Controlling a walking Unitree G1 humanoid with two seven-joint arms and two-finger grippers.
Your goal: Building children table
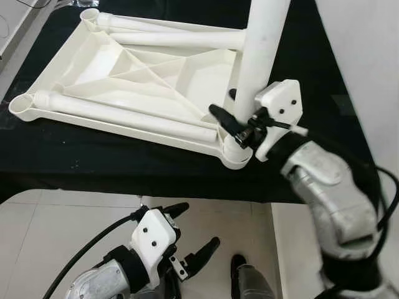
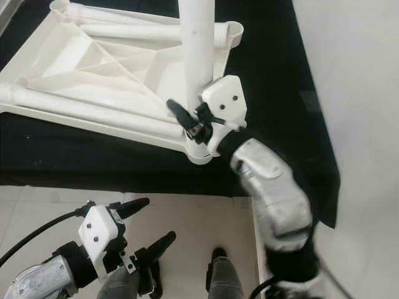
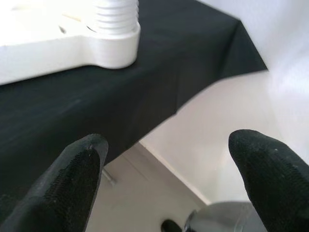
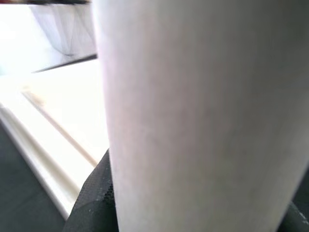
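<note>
The bench (image 1: 93, 162), draped in black, lies under the right claw and carries the upturned tabletop (image 1: 143, 81), which spreads away to that claw's left. A white leg (image 1: 259, 56) stands upright in the near corner socket (image 1: 235, 152), directly below the claw. The right claw (image 1: 240, 121) pinches the leg low on its shaft. The left claw (image 1: 187, 240) hangs spread over the floor, below the bench edge. I judge the leg is being screwed in: keep it plumb, turn gently, and regrip without tilting so the threads don't cross.
</note>
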